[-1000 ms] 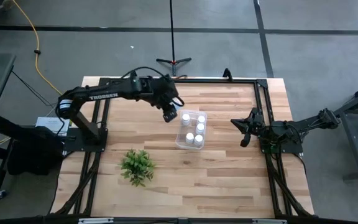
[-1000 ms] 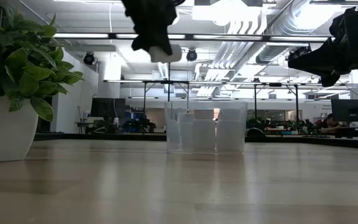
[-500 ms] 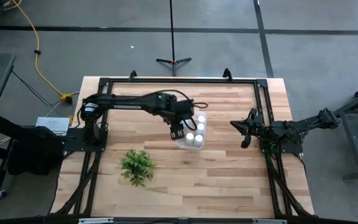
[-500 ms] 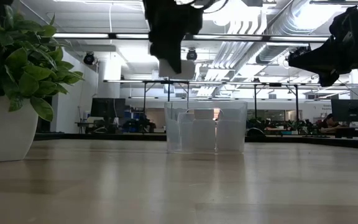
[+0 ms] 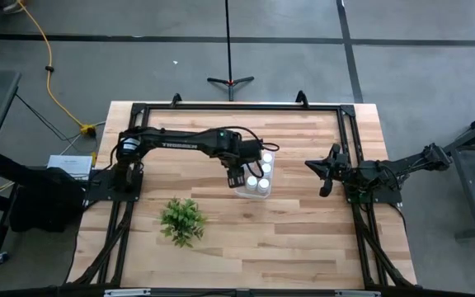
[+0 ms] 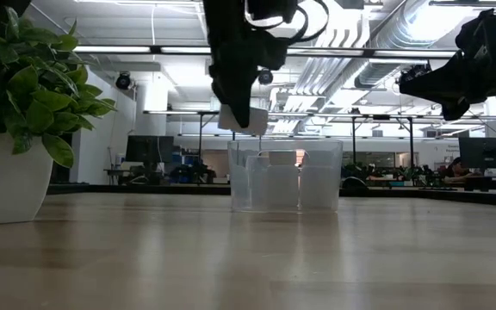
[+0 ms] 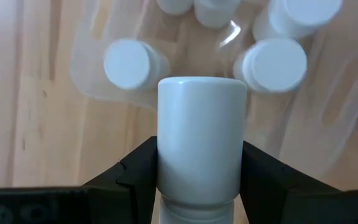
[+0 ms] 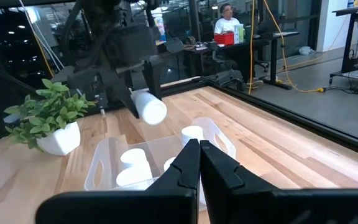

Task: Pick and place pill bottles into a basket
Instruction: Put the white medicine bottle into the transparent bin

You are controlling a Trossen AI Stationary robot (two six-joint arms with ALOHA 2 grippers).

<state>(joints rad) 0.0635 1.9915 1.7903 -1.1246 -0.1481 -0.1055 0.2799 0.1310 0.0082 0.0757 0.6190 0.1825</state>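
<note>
Gripping a smooth white cylindrical pill bottle: left gripper.

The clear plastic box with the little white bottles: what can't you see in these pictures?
- How many small white pill bottles stand in the clear rectangular plastic bin: in the high view the left gripper covers a corner; in the low view the walls blur them.
- The base of the held white bottle: turned away from the camera in the left wrist view.
- Any labels: none show, even close up in the left wrist view.
</note>
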